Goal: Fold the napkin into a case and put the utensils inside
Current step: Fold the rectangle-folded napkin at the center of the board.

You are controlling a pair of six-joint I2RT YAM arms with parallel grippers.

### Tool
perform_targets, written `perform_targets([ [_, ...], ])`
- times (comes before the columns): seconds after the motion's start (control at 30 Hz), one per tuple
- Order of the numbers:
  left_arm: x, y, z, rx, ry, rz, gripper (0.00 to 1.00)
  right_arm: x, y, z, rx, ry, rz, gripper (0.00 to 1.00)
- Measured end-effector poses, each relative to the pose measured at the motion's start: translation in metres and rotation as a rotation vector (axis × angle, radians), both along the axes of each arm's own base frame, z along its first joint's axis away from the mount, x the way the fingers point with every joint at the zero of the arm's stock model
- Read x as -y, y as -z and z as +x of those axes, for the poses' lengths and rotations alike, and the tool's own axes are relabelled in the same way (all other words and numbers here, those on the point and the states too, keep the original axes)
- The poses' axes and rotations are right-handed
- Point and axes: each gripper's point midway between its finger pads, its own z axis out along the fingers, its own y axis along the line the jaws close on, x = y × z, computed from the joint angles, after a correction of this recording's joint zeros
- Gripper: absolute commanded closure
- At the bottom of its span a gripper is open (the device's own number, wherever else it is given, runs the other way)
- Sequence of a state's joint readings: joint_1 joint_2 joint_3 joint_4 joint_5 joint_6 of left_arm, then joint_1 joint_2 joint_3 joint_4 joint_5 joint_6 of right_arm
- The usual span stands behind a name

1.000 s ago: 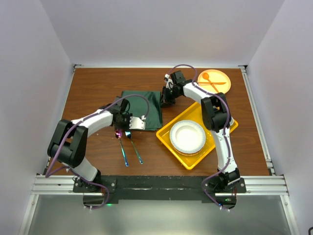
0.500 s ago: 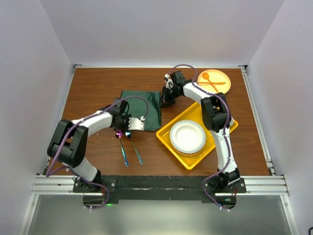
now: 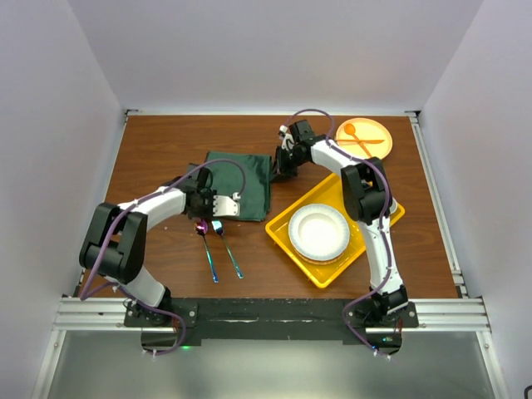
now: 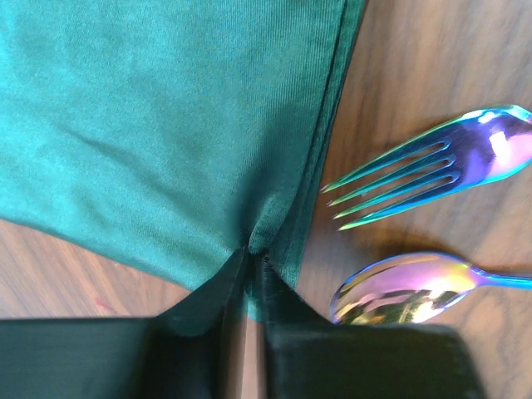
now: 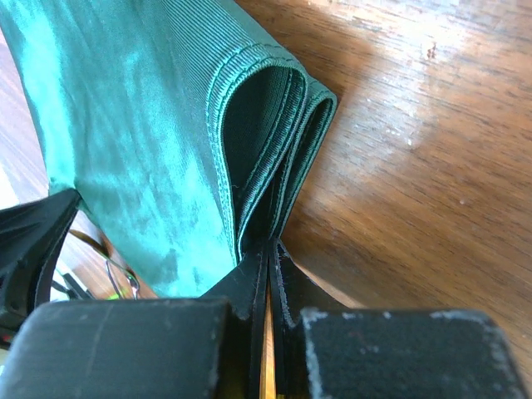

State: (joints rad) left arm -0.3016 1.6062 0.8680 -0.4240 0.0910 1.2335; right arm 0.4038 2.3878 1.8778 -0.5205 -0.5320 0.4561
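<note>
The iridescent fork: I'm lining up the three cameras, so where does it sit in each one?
Top external: the fork lies left of centre, just right of the spoon, below the napkin.
Left wrist: right side, above the spoon, beside the napkin edge.
Right wrist: partly in view at the lower left, past the napkin edge.
Shared landmark: the napkin.

A robotics lab test cell: a left arm (image 3: 154, 205) and a right arm (image 3: 378, 241) stand bolted to an aluminium rail (image 3: 449, 314) at the edge of a wooden table (image 3: 166, 141), boxed in by bare white walls (image 3: 75, 100), purple cables (image 3: 312, 112) looping along both arms
</note>
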Motion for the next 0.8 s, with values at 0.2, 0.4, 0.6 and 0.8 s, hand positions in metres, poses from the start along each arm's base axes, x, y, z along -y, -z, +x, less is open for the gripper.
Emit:
perform_targets([
  [0.2, -0.012, -0.006, 0.012, 0.026, -0.039, -0.021, 0.51, -0.003, -0.001, 0.004, 0.011, 0.001, 0.010, 0.87],
  [0.4, -0.014, -0.041, 0.043, 0.076, -0.126, -0.143, 0.50, -0.002, -0.006, 0.012, 0.038, 0.010, -0.007, 0.76],
  [0.6, -0.018, -0.079, 0.071, 0.123, -0.261, -0.323, 0.49, 0.012, -0.023, 0.032, 0.103, 0.025, -0.053, 0.60],
  [0.8, -0.037, -0.090, 0.077, 0.107, -0.389, -0.438, 0.41, 0.031, -0.038, 0.051, 0.171, 0.023, -0.080, 0.32],
])
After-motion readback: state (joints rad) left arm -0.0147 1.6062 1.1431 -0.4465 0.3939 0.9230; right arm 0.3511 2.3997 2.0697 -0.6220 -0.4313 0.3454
